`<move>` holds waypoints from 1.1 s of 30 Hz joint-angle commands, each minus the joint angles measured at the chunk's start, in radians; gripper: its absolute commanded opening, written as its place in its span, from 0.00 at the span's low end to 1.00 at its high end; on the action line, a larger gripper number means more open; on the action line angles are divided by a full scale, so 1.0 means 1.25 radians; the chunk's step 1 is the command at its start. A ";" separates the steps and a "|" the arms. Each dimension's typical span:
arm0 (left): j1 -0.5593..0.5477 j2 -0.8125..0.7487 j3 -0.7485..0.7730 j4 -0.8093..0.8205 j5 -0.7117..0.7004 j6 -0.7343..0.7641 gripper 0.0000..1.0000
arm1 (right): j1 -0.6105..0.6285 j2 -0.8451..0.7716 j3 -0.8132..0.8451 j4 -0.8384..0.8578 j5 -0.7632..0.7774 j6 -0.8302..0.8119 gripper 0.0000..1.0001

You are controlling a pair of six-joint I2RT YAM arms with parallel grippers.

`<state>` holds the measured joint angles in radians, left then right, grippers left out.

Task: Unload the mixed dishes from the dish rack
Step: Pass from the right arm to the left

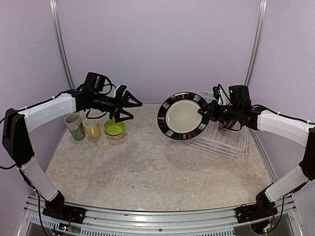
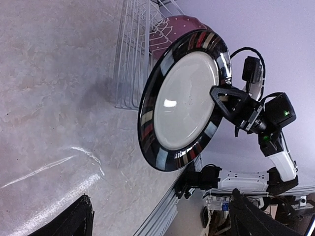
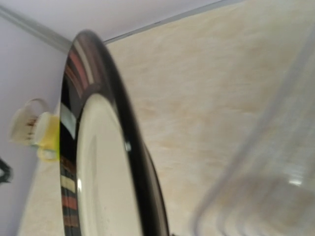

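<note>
My right gripper [image 1: 206, 112] is shut on the right rim of the dark plate [image 1: 183, 116], which has a cream centre and a striped black rim. It holds the plate upright in the air, left of the white wire dish rack [image 1: 222, 138]. The left wrist view shows the dark plate [image 2: 182, 98] face on, with a pink dotted plate [image 2: 173, 28] standing in the dish rack [image 2: 132, 54] behind it. My left gripper [image 1: 130, 105] hangs open and empty above the lime-green bowl [image 1: 114, 127], pointing toward the plate. In the right wrist view the dark plate [image 3: 98, 167] fills the left side.
A cream patterned mug [image 1: 75, 126] and a yellow cup [image 1: 92, 129] stand at the table's back left beside the bowl, which sits in a small white-and-red bowl [image 1: 116, 136]. Purple walls close in the back and sides.
</note>
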<state>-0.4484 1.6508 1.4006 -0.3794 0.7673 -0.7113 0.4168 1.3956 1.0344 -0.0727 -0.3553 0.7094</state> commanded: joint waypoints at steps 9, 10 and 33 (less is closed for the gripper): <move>-0.036 -0.112 -0.309 0.395 0.013 -0.338 0.85 | 0.123 0.140 0.005 0.512 -0.170 0.192 0.00; -0.047 -0.119 -0.321 0.402 0.000 -0.337 0.85 | 0.129 0.151 0.003 0.528 -0.177 0.203 0.00; 0.021 -0.361 -0.592 0.330 -0.086 -0.318 0.00 | 0.241 0.263 0.019 0.464 -0.130 0.191 0.47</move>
<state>-0.4862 1.3109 0.7158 0.0601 0.6582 -1.0748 0.7071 1.7466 1.0180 0.4709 -0.5240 1.0138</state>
